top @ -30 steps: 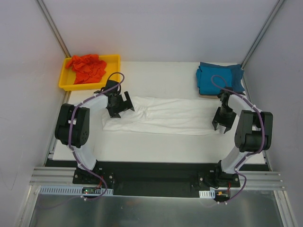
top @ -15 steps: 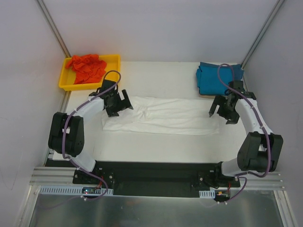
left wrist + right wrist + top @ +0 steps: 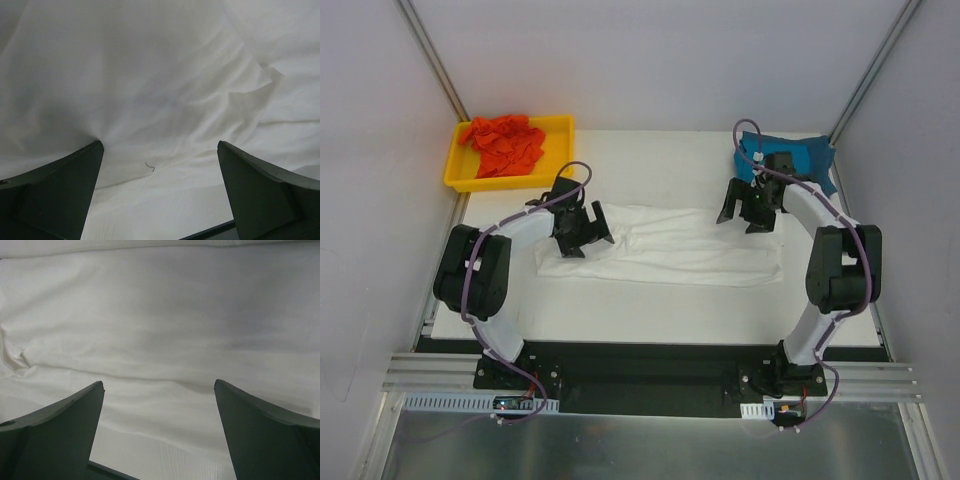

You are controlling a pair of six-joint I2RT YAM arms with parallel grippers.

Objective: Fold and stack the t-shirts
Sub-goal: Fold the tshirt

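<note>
Left hand wide open, right hand likewise (both empty), over white t-shirt

White-and-black left arm and right arm, purple cables, dark, possibly greenish fingers.

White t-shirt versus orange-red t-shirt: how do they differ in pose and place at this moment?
The white t-shirt lies spread out in a long band on the table; the orange-red t-shirt is crumpled in a heap in the yellow tray. The left claw and right claw, both open, hang over the white t-shirt; none is near the orange-red t-shirt. Neither is stacked yet.
</note>
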